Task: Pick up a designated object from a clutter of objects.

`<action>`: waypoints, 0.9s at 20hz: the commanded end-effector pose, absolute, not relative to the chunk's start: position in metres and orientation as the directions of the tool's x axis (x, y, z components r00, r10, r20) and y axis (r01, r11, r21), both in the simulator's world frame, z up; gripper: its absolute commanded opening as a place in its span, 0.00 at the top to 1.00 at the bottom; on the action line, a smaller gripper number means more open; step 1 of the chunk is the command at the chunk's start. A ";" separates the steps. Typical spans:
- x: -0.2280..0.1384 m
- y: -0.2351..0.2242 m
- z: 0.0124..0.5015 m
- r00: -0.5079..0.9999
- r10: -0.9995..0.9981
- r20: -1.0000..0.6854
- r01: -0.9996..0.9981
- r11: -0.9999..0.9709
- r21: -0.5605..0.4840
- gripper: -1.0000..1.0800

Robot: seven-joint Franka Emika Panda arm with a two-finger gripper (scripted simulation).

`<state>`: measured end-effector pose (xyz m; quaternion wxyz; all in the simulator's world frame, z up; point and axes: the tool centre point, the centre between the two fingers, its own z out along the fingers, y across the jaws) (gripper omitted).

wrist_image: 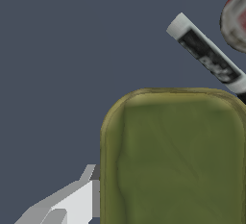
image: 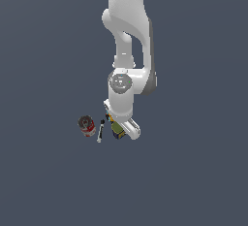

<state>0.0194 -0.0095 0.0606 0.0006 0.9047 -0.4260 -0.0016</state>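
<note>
The designated object, a box with an olive-green top (wrist_image: 175, 158), fills much of the wrist view, very close under the camera. In the exterior view the box (image: 116, 131) shows its green top and dark blue side, half covered by my white hand. My gripper (image: 122, 129) is lowered onto it. One pale finger (wrist_image: 72, 204) lies right against the box's side; the other finger is hidden. The rest of the clutter lies close by: a red-and-white can (image: 86, 125) (wrist_image: 235, 18), a white-and-black marker (image: 100, 131) (wrist_image: 206, 55) and a yellow-orange thing (image: 110, 118) partly under my hand.
The dark grey floor (image: 193, 171) spreads all round the small group. My arm comes down from the top of the exterior view.
</note>
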 end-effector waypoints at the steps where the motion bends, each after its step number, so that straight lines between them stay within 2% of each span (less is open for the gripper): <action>1: 0.019 -0.008 0.067 0.637 -0.771 0.000 -0.771 -0.637 -0.001 1.00; 9: 0.007 -0.002 0.102 0.637 -0.771 0.000 -0.771 -0.637 -0.001 1.00; 18: -0.018 0.009 0.173 0.637 -0.771 0.000 -0.771 -0.637 -0.001 1.00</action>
